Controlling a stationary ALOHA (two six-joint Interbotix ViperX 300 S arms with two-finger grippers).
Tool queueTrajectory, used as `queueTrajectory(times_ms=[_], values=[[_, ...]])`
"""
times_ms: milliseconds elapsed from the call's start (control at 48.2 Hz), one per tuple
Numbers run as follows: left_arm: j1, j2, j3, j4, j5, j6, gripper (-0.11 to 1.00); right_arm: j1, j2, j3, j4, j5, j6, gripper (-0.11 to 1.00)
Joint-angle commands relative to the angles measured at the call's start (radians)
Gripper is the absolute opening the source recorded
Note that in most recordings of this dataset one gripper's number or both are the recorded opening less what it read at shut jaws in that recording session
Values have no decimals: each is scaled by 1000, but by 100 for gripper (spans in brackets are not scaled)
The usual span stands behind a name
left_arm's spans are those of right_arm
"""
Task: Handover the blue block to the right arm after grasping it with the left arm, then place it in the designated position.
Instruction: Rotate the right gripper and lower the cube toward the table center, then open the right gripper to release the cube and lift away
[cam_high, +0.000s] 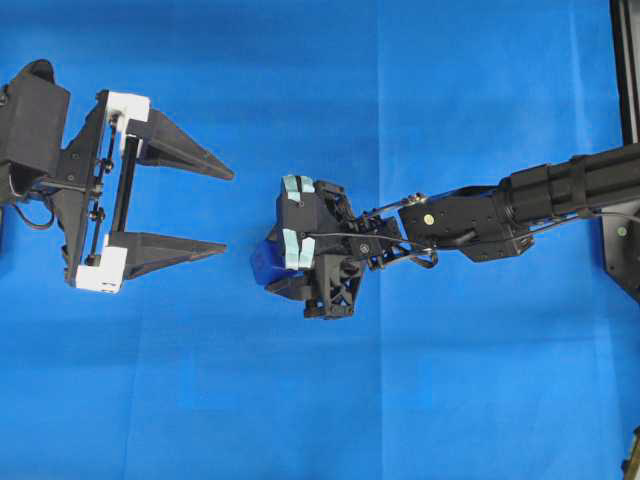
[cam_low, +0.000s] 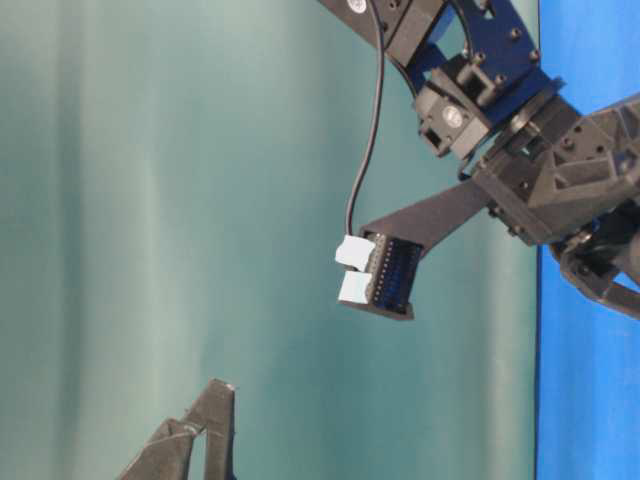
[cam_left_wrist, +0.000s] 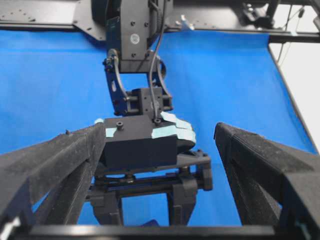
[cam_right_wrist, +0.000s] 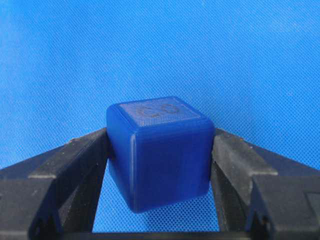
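1. The handover looks finished, judging by where the block sits: the blue block (cam_right_wrist: 159, 152) is clamped between the two fingers of the right end effector (cam_high: 268, 268), pressed on both side faces in the right wrist view. In the overhead view only a corner of it shows at the tip of that end effector, near the middle of the blue cloth (cam_high: 450, 90).

2. The left end effector (cam_high: 222, 210) stands wide open and holds nothing. Its pointed fingers aim toward the right one but are clearly apart from it, with bare cloth between them.

3. What is left is the placing. No marked target spot is visible in any view, so I cannot tell where the designated position lies.

4. Whether the block is off the surface or close to it cannot be read from these views; the right wrist view shows only cloth behind it.

5. Room for moving: the cloth is open above and below the right end effector in the overhead view. The tighter side is toward the left fingers.

6. Edges: a black frame (cam_high: 625, 70) runs along the right border of the overhead view, near the base of the right arm (cam_high: 560, 195). In the left wrist view the cloth ends against a pale strip on the right side.
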Motion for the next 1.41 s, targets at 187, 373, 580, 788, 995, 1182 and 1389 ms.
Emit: queueTrajectory(times_ms=[187, 373, 580, 788, 995, 1182, 1389], values=[[2, -5, -28, 0, -6, -2, 89, -2, -15, -15, -3, -6, -8, 44], [2, -5, -29, 0, -6, -2, 89, -2, -15, -18, 2, -5, -8, 53], [2, -5, -29, 0, -6, -2, 89, -2, -17, -23, 2, -3, -8, 92], [2, -5, -29, 0, -6, -2, 89, -2, -35, -17, 2, -2, -8, 82], [2, -5, -29, 0, -6, 0, 89, -2, -89, -9, -2, 31, -8, 83], [2, -5, -29, 0, -6, 0, 89, -2, -202, 14, -3, 132, -8, 83], [2, -5, -31, 2, -6, 0, 89, 0, -365, 74, -2, 207, -8, 83]])
